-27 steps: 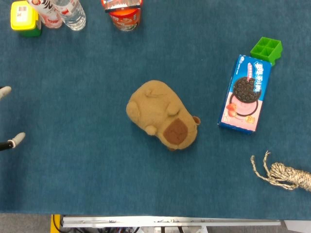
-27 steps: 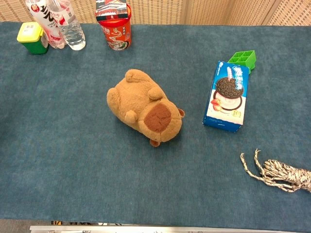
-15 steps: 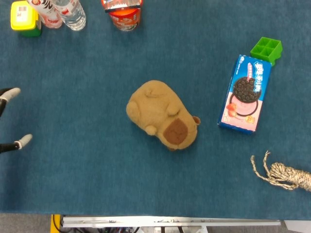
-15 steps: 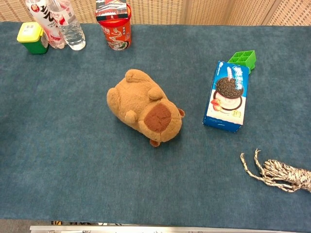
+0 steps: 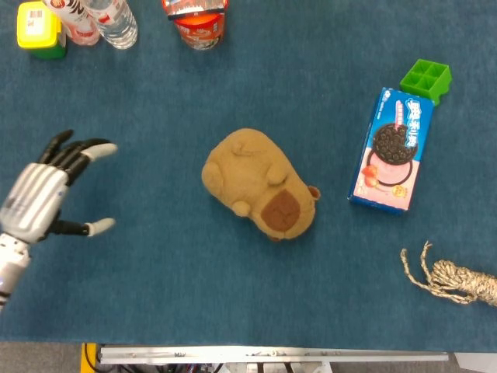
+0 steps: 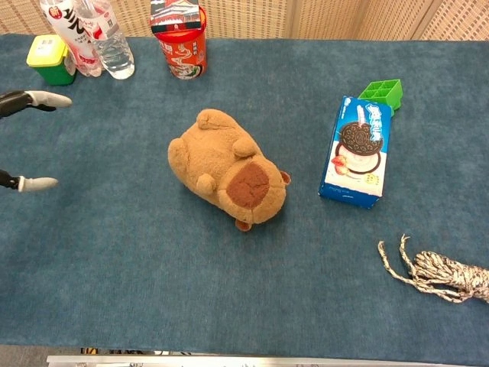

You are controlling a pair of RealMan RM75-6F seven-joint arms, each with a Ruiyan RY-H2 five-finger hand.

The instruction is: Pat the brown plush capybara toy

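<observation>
The capybara [image 5: 259,183] lies near the middle of the blue table [image 5: 155,295], its darker brown snout turned toward the near edge and to the right. The left hand [image 5: 46,194] is over the table's left side, well apart from the toy; its fingers [image 5: 92,150] are spread and point toward the capybara, the thumb splayed out below them, and it holds nothing. In the chest view only its fingertips [image 6: 46,99] reach in from the left edge. The right hand shows in neither view. To the right of the capybara a cookie box [image 5: 392,149] lies flat, with a green tray [image 5: 425,79] just beyond its far corner. A bundle of rope [image 5: 454,280] lies at the right edge, nearer the front. Along the far edge stand a yellow-lidded green jar [image 5: 39,29], two bottles [image 5: 97,19] beside it, and a red cup [image 5: 198,22] further right. All of these are well apart from the toy.
</observation>
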